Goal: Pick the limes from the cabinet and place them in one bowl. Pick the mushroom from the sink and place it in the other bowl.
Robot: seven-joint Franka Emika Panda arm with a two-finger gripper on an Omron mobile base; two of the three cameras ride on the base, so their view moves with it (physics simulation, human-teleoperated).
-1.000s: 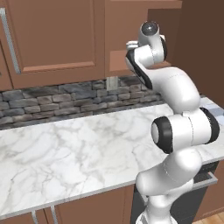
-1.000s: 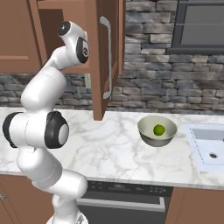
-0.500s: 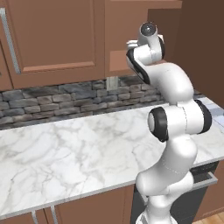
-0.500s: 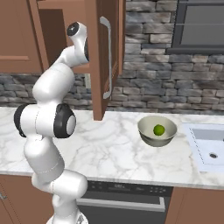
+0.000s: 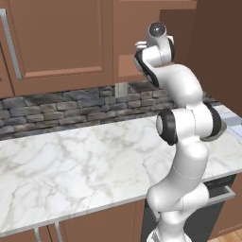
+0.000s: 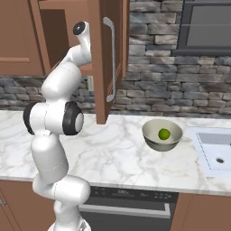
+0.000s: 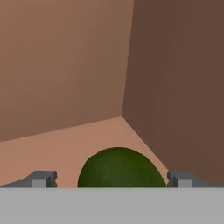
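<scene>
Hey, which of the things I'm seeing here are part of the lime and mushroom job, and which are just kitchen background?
Part of the job:
dark lime, between the open hand fingers
cabinet, door open
bright lime, lying in the cream bowl
sink

Just there:
marble counter
stone backsplash
oven front

One lime (image 7: 118,167) lies on the cabinet (image 7: 65,135) floor near its back corner, between the spread fingertips of the claw (image 7: 111,179). On the counter (image 6: 113,158), right of the open cabinet door (image 6: 108,58), a bowl (image 6: 151,137) holds the other lime (image 6: 164,134). The sink (image 6: 216,153) lies right of the bowl.
</scene>
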